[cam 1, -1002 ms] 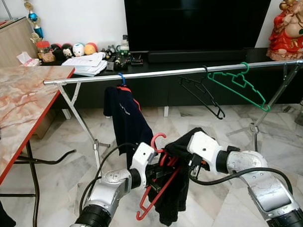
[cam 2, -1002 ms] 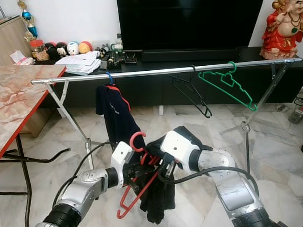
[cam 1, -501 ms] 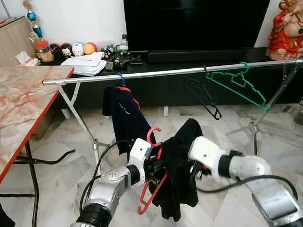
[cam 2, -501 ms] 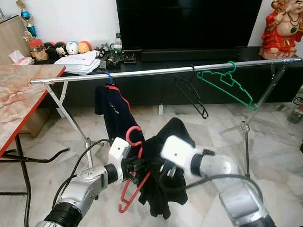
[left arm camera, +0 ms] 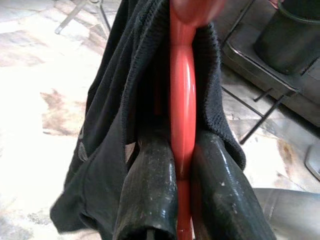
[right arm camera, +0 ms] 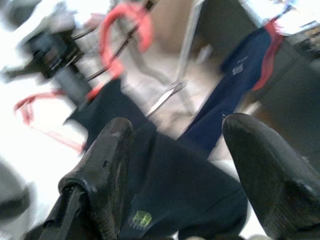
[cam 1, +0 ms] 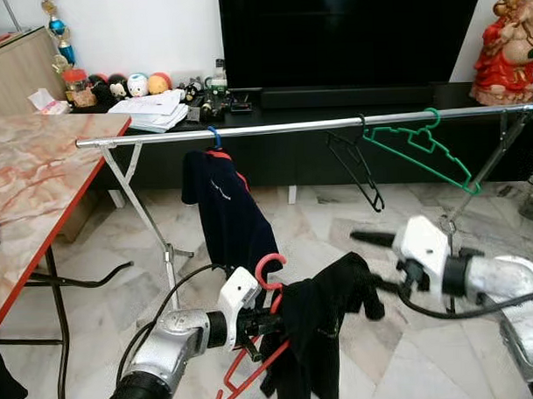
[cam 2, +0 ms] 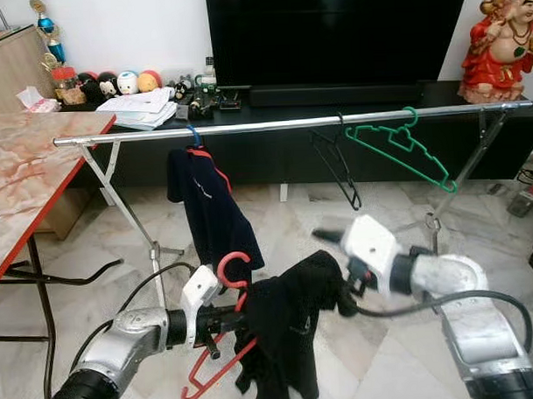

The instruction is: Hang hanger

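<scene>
A red hanger carrying a black garment is held low in front of me. My left gripper is shut on the hanger's neck; in the left wrist view its fingers clamp the red hanger, with black cloth draped on both sides. My right gripper is open just right of the garment and holds nothing; its wrist view shows the fingers spread wide above the black garment. The silver clothes rail runs across, higher up and further away.
A navy garment on a blue hanger, an empty black hanger and a green hanger hang on the rail. The marble table stands at the left. Behind are a TV console and a red statue.
My right gripper has let go of the black garment, opened and swung out to the right. My left gripper has dropped a little with the hanger, and the garment now hangs from it alone.
</scene>
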Controlling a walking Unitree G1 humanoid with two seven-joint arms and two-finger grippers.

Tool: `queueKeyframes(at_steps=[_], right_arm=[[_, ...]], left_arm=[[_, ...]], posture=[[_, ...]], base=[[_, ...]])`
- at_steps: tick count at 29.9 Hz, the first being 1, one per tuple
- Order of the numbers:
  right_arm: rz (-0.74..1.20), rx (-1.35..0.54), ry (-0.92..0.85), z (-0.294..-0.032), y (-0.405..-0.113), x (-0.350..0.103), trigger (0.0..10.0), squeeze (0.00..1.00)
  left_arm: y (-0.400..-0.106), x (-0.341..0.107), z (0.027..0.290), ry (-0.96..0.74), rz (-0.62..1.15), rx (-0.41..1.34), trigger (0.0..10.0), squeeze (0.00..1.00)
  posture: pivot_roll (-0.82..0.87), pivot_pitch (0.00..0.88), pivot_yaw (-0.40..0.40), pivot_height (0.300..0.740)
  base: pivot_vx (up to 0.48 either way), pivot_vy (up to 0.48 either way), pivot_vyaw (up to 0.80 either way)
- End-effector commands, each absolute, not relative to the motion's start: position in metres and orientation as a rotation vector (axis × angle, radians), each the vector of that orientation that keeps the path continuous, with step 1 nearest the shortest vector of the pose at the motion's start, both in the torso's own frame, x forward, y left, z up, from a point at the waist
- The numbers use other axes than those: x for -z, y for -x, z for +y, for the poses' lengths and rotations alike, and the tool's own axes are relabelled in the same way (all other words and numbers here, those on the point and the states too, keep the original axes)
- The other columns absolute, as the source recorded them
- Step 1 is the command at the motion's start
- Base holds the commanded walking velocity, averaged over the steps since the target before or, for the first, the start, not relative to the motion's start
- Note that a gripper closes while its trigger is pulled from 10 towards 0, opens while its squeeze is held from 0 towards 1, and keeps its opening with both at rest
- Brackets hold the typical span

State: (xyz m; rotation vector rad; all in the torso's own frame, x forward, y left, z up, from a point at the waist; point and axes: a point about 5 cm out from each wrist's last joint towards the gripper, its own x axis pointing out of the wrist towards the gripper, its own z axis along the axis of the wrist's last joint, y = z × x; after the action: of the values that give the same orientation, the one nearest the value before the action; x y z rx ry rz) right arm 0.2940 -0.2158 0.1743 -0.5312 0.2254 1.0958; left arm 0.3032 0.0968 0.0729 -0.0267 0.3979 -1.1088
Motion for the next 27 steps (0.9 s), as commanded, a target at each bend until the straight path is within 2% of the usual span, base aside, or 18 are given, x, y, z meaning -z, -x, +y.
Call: queueKeyframes(at_steps=[1,5,27], right_arm=[[0.263,-1.159,0.507,-0.2245,-0.2912,-0.1716,10.0,1.0],[0.303,-1.254,0.483,-0.2328,-0.2874,-0.169,10.0,1.0],[0.303,-1.254,0.483,-0.2328,-0.2874,-0.169,10.0,1.0]], left_arm=[[-0.3039,-0.0855,0.0954,0.02,0.354,1.167,10.0,0.0],[-0.3008,-0.0875,0.0949,0.008,0.361,1.22,10.0,0.0],[-0.3008,-0.0875,0.0949,0.008,0.361,1.22,10.0,0.0]], posture=[[-0.11,0.0,0.052,0.74],[-0.12,0.0,0.053,0.74],[-0.12,0.0,0.053,0.74]], base=[[0.0,0.0,0.0],[0.0,0.0,0.0],[0.0,0.0,0.0]])
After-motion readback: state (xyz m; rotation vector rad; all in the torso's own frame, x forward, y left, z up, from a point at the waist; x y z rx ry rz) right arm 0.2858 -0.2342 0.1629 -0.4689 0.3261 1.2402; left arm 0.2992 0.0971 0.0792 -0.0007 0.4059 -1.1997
